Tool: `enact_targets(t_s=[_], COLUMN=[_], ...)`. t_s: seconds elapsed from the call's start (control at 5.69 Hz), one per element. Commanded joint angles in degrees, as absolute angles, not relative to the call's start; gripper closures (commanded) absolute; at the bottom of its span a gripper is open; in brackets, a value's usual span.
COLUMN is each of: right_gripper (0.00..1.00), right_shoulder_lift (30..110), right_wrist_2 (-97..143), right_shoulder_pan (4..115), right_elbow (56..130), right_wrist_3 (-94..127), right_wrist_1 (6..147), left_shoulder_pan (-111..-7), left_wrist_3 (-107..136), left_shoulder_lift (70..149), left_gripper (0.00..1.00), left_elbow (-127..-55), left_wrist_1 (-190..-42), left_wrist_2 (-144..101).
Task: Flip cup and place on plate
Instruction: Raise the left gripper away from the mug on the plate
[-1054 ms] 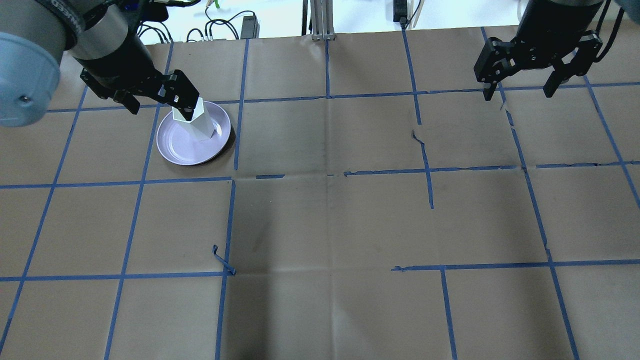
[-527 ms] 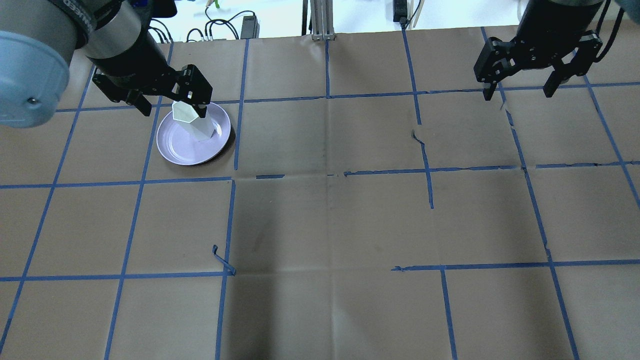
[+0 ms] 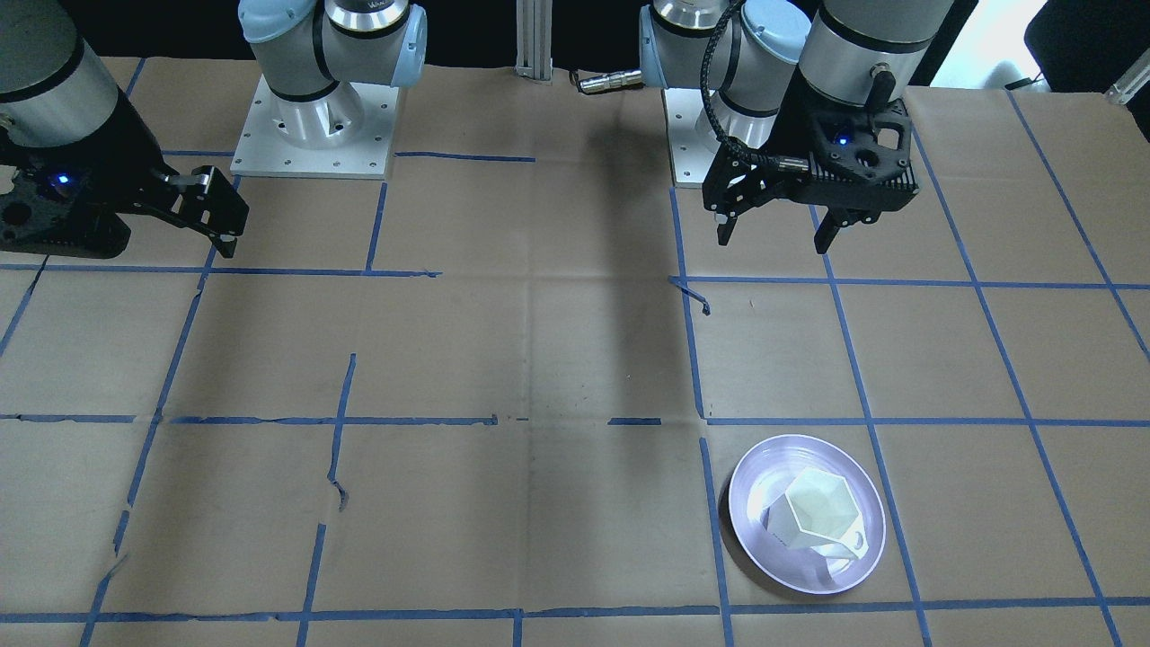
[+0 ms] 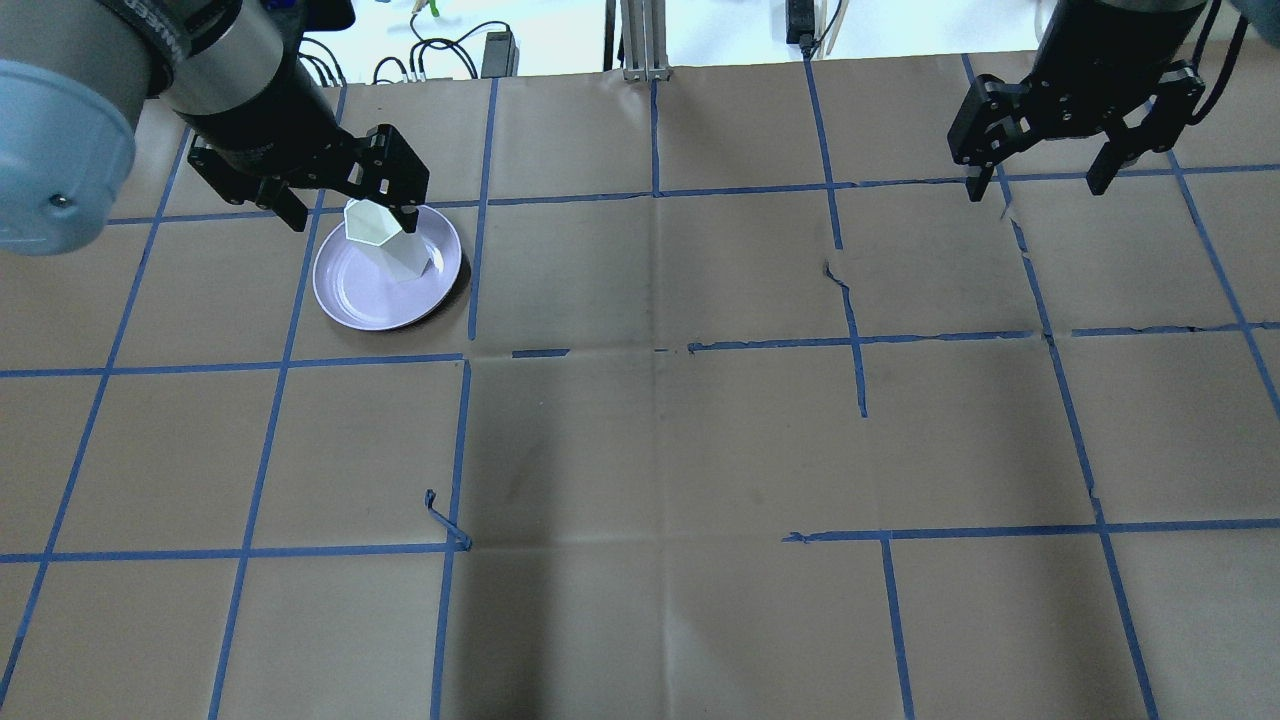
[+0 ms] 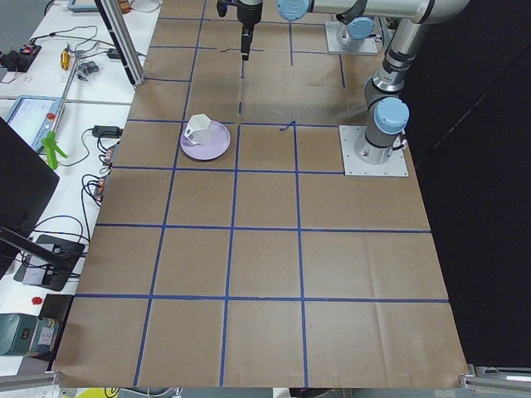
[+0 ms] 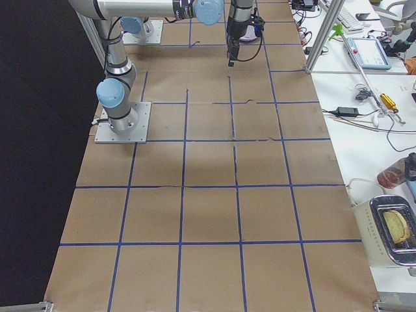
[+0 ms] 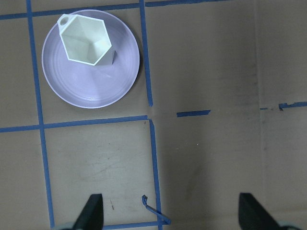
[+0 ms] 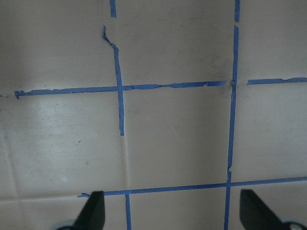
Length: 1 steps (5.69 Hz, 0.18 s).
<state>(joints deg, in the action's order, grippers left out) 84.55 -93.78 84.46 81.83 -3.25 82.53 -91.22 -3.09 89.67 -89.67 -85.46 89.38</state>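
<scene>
The white faceted cup [image 4: 385,240] stands upright, mouth up, on the pale lavender plate [image 4: 350,295] at the table's far left. My left gripper [image 4: 350,215] is open and empty, raised well above the table on the robot's side of the plate. In the left wrist view the cup [image 7: 86,40] and plate [image 7: 91,84] lie far below, ahead of the spread fingers [image 7: 92,211]. In the front view the cup [image 3: 813,512] sits on the plate [image 3: 755,485], well apart from the left gripper [image 3: 773,238]. My right gripper [image 4: 1036,185] is open and empty at the far right.
Brown paper with a blue tape grid [image 4: 655,190] covers the table. A loose curl of tape [image 4: 440,520] lies left of centre. Cables and a metal post [image 4: 640,40] are beyond the far edge. The right wrist view shows only paper and tape [image 8: 120,88].
My left gripper was already open and well above the cup; it has only shifted slightly. The cup stays upright on the plate. The right arm has not moved.
</scene>
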Motion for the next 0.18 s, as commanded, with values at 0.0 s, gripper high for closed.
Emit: enact_targets(t_s=[0.0], right_gripper=[0.0], right_shoulder_lift=[84.6], right_wrist_2=[-93.8], right_shoulder_pan=[84.5], right_elbow=[81.8], right_wrist_3=[-3.3], right_wrist_1=[82.5], left_shoulder_pan=[-91.2], left_wrist_3=[-3.1], left_shoulder_lift=[89.6], left_gripper=[0.01], left_elbow=[-89.6], left_wrist_1=[-85.5], left_wrist_2=[89.3])
